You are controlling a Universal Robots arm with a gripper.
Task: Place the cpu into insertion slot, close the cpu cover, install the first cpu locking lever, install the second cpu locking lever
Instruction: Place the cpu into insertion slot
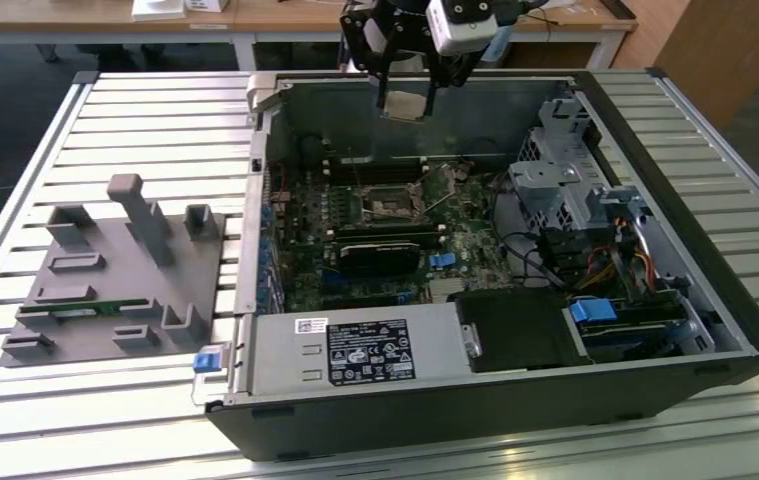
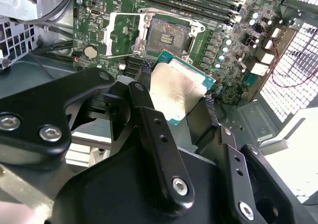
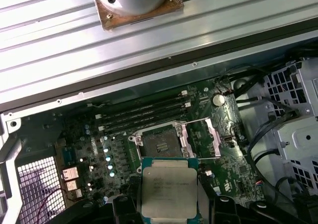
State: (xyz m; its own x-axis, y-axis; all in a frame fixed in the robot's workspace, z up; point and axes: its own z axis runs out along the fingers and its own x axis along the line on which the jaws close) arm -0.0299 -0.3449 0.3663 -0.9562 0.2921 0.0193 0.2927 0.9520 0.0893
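1. Silver-grey metal shows on top of the cpu (image 2: 176,92), which the gripper (image 2: 177,86) pinches by two opposite edges. One of its black fingers (image 2: 149,119) lies along each side. The grip looks even in both wrist views, and the chip's green border shows at the free edges.
2. In the exterior view the gripper (image 1: 406,95) hangs over the far wall of the computer case (image 1: 646,330). The cpu is in the air, clear of the motherboard (image 3: 233,169) and touching nothing but the fingers.
3. The insertion slot (image 3: 161,145) lies beyond the cpu, apart from it. Its dark centre is exposed and nothing sits in it.
4. The cpu cover (image 3: 207,138) is swung open and lies just beside the slot, so its frame does not block the way down.
5. Long black memory slots (image 3: 144,115) run just behind the insertion slot.
6. Assessment: placing the cpu is not yet done. To do it well, the chip should be kept level and squared to the slot's rim, then brought straight down with no sideways drag over the contacts. It should be let go only once it sits flat.
7. In the exterior view, a grey fixture tray (image 1: 112,280) rests on the slatted table (image 1: 32,150), to the exterior view's left of the case and well apart from the work.
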